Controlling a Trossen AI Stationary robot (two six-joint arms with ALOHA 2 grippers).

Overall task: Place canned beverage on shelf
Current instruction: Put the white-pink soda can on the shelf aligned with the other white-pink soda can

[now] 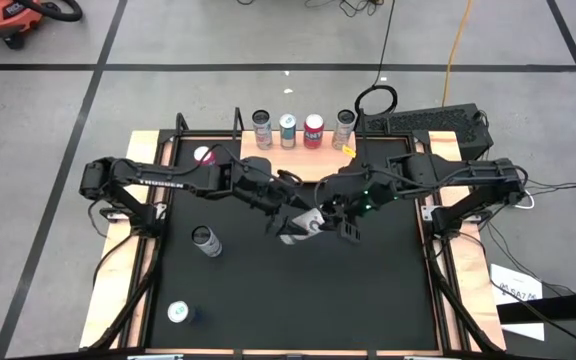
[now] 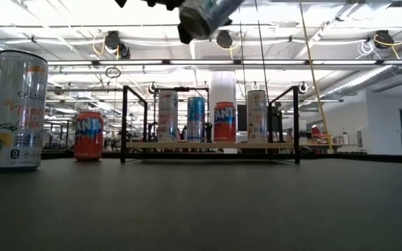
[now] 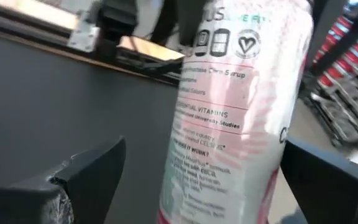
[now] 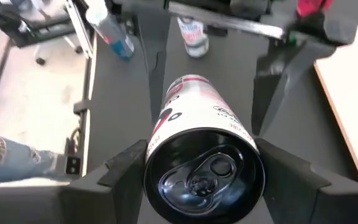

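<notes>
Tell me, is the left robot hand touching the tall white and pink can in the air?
Apart. In the left wrist view, its fingers stand wide, with gaps beside the white and pink can.

Layout relative to the right gripper (image 1: 313, 226), which holds a can (image 1: 303, 227) above mid-table. The left gripper (image 1: 286, 222) lies just beside it, fingers either side of the same can. Beyond both stands the shelf (image 1: 303, 150), carrying four cans (image 1: 301, 130) abreast. Three further cans (image 1: 206, 241) stand well apart on the left gripper's side.
</notes>
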